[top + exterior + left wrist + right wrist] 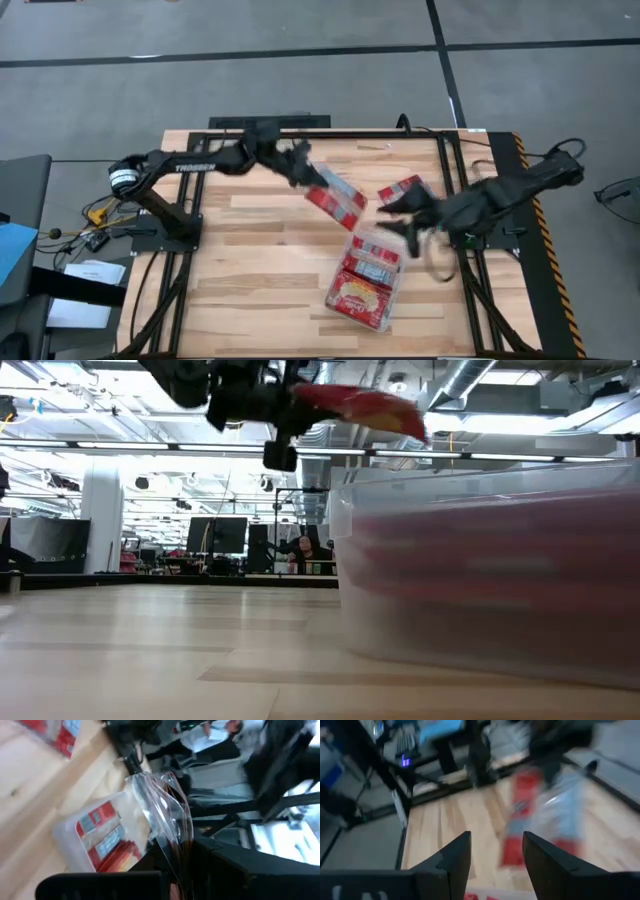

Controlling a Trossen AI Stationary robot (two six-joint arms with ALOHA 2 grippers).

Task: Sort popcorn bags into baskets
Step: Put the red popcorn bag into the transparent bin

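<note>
A: Left gripper above the table's middle, jaws clamped on a popcorn bag held off the wood, clear wrapper edge trailing past the fingers.

B: Right gripper just beside, jaws apart and empty, gap plain between both fingers. Held bag near, ahead of them, not touching.

A: Counting bags: one held; another bag flat on the table behind the right gripper; more inside the clear basket — at least three red packets there, exact number hard to tell.

B: One basket only, near the table's front edge, below both grippers.

A: Around: black frame rails at the table's sides, striped tape on the right edge. Beyond, a room with monitors and a seated person. Basket wall filling the low view's right half.
</note>
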